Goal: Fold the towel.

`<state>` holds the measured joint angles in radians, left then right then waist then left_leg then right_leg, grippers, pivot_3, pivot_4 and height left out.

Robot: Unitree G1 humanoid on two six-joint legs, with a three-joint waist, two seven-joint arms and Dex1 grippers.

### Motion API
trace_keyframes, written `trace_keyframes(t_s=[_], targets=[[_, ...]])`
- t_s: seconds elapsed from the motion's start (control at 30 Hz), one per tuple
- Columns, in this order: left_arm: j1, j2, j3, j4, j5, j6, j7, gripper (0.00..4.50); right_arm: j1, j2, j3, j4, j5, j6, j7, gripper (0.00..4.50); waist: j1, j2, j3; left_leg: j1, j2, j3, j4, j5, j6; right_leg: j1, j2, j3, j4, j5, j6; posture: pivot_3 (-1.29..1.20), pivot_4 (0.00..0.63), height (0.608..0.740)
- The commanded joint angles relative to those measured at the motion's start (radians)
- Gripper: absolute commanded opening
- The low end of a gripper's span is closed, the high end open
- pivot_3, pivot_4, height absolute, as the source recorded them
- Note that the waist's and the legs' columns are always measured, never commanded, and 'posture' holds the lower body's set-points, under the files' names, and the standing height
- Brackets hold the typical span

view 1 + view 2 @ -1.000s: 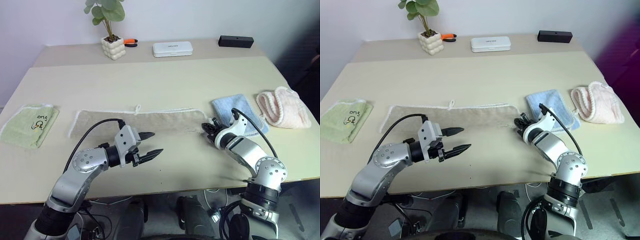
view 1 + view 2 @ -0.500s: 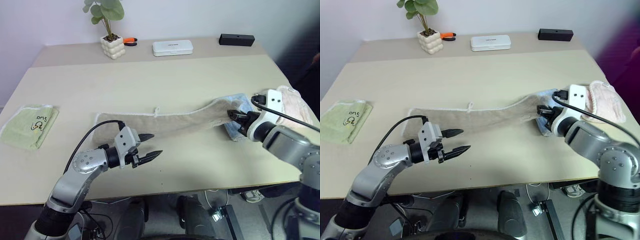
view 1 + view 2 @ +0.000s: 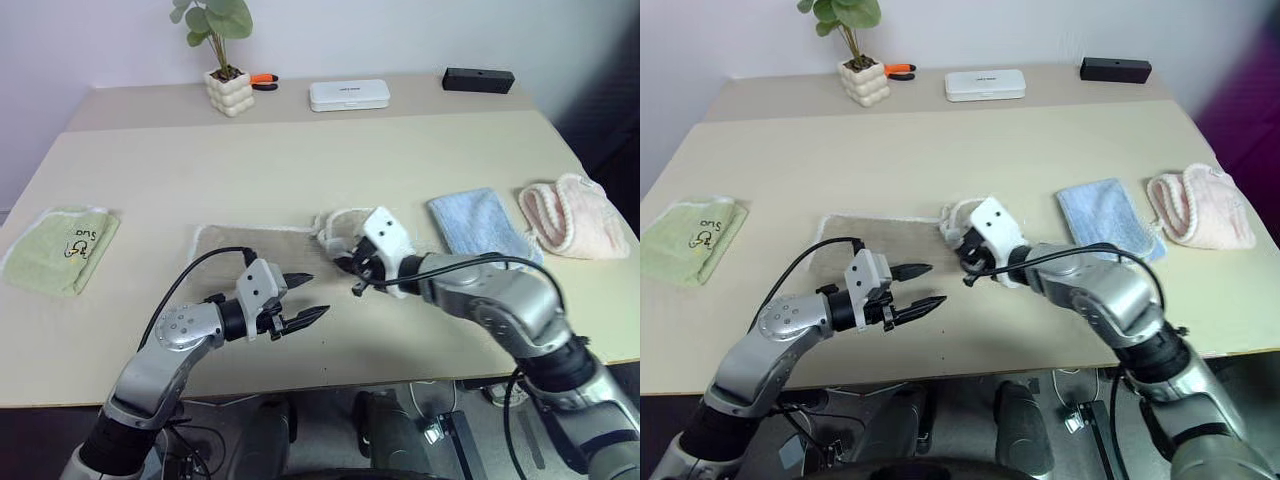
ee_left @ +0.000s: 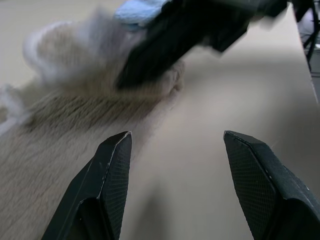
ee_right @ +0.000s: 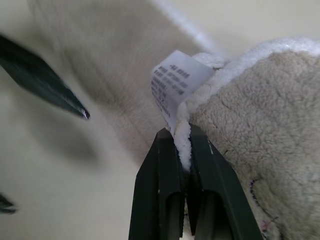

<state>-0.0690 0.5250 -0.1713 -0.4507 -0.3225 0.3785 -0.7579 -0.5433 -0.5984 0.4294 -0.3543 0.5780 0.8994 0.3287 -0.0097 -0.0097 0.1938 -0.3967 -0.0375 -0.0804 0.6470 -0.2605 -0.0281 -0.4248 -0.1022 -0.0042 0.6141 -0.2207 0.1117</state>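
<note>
Towel (image 3: 262,246) end carried leftward across table (image 3: 300,160) since a second ago, when cloth lay stretched full length; now doubled toward middle, first fold judged nearly laid. Right gripper (image 3: 354,273) pinching white edging beside care tag (image 5: 176,82), fingers pressed tight. Left gripper (image 3: 310,296) spread, empty, hovering at towel's near edge, unmoved. Blue cloth (image 3: 478,223), pink cloth (image 3: 571,212), green cloth (image 3: 62,248) well apart. Left gripper close to incoming end: possible obstruction.

The towel (image 4: 75,95) and right gripper (image 4: 170,45) are blurred at twelve o'clock; the label (image 5: 175,82) print is illegible.
</note>
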Motion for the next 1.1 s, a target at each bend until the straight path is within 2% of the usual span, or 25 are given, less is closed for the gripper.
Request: trace_keyframes(t_s=[0.03, 0.13, 0.23, 0.33, 0.4, 0.5, 0.6, 0.67, 0.77, 0.87, 1.07, 1.1], targets=[[0.027, 0.018, 0.033, -0.052, -0.003, -0.004, 0.011, 2.97, -0.009, 0.034, -0.008, 0.006, -0.061, -0.037, 0.040, 0.04, -0.002, 0.000, 0.000, 0.000, 0.000, 0.000, 0.000, 0.000, 0.000, 0.000, 0.000, 0.000, 0.000, 0.000, 0.000, 0.00, 0.150, 0.740], [0.034, 0.025, 0.042, -0.053, -0.004, -0.005, 0.018, 2.97, 0.009, 0.036, -0.052, -0.024, -0.064, -0.045, 0.083, 0.94, -0.001, 0.000, 0.000, 0.000, 0.000, 0.000, 0.000, 0.000, 0.000, 0.000, 0.000, 0.000, 0.000, 0.000, 0.000, 0.00, 0.150, 0.740], [0.033, 0.023, 0.062, -0.053, -0.016, 0.002, 0.029, 2.97, 0.039, 0.008, -0.123, -0.080, -0.043, -0.066, 0.143, 2.24, 0.001, 0.000, 0.000, 0.000, 0.000, 0.000, 0.000, 0.000, 0.000, 0.000, 0.000, 0.000, 0.000, 0.000, 0.001, 0.00, 0.150, 0.740], [0.038, 0.016, 0.101, -0.052, -0.042, 0.018, 0.048, 2.97, 0.083, -0.026, -0.243, -0.129, 0.005, -0.084, 0.203, 2.24, 0.001, 0.000, 0.000, 0.000, 0.000, 0.000, 0.000, 0.000, 0.000, 0.000, 0.000, 0.000, 0.000, 0.000, 0.001, 0.00, 0.150, 0.740], [0.049, 0.015, 0.124, -0.053, -0.057, 0.026, 0.058, 2.97, 0.094, -0.002, -0.329, -0.135, 0.073, -0.064, 0.212, 2.24, -0.001, 0.000, 0.000, 0.000, 0.000, 0.000, 0.000, 0.000, 0.000, 0.000, 0.000, 0.000, 0.000, 0.000, 0.001, 0.00, 0.150, 0.740], [0.073, -0.004, 0.166, -0.058, -0.093, 0.047, 0.087, 2.97, 0.068, 0.047, -0.361, -0.028, 0.014, -0.100, 0.162, 1.39, -0.007, 0.000, 0.000, 0.002, 0.001, 0.000, -0.001, 0.000, 0.000, 0.000, 0.001, 0.000, 0.001, 0.001, 0.001, 0.00, 0.150, 0.740], [0.083, -0.026, 0.187, -0.064, -0.120, 0.065, 0.111, 2.97, 0.054, 0.083, -0.320, 0.062, -0.064, -0.172, 0.176, 0.03, -0.003, 0.000, 0.000, 0.002, 0.001, 0.000, -0.001, 0.000, 0.000, 0.000, 0.001, 0.000, 0.001, 0.001, 0.001, 0.00, 0.150, 0.740], [0.086, -0.038, 0.198, -0.069, -0.136, 0.077, 0.126, 2.97, 0.054, 0.107, -0.289, 0.110, -0.109, -0.223, 0.194, 0.03, -0.002, 0.000, 0.000, 0.002, 0.001, 0.001, -0.001, 0.000, 0.000, 0.000, 0.001, 0.000, 0.001, 0.001, 0.001, 0.00, 0.150, 0.740], [0.123, -0.047, 0.214, -0.071, -0.132, 0.085, 0.158, 2.97, 0.072, 0.147, -0.136, 0.270, -0.268, -0.419, 0.265, 0.03, -0.004, -0.001, -0.001, 0.002, 0.000, 0.001, -0.001, 0.000, 0.000, 0.000, 0.001, 0.000, 0.001, 0.001, 0.001, 0.00, 0.150, 0.740], [0.182, -0.055, 0.238, -0.093, -0.124, 0.079, 0.193, 2.97, 0.087, 0.175, -0.061, 0.412, -0.369, -0.504, 0.284, 0.03, -0.008, -0.001, -0.001, 0.004, 0.001, 0.001, -0.002, 0.000, 0.000, 0.001, 0.001, 0.000, 0.001, 0.001, 0.001, 0.00, 0.150, 0.740], [0.258, -0.084, 0.310, -0.139, -0.122, 0.060, 0.275, 2.97, 0.062, 0.160, -0.145, 0.331, -0.355, -0.524, 0.346, 0.03, -0.002, -0.002, -0.002, 0.004, 0.001, 0.000, -0.001, 0.000, 0.000, 0.002, 0.001, 0.001, 0.001, 0.001, -0.001, 0.00, 0.150, 0.740], [0.273, -0.090, 0.322, -0.149, -0.124, 0.063, 0.287, 2.97, 0.044, 0.154, -0.166, 0.308, -0.349, -0.526, 0.355, 0.25, -0.002, -0.002, -0.002, 0.004, 0.001, 0.000, -0.001, 0.000, 0.000, 0.002, 0.001, 0.001, 0.001, 0.001, -0.001, 0.00, 0.150, 0.740]])
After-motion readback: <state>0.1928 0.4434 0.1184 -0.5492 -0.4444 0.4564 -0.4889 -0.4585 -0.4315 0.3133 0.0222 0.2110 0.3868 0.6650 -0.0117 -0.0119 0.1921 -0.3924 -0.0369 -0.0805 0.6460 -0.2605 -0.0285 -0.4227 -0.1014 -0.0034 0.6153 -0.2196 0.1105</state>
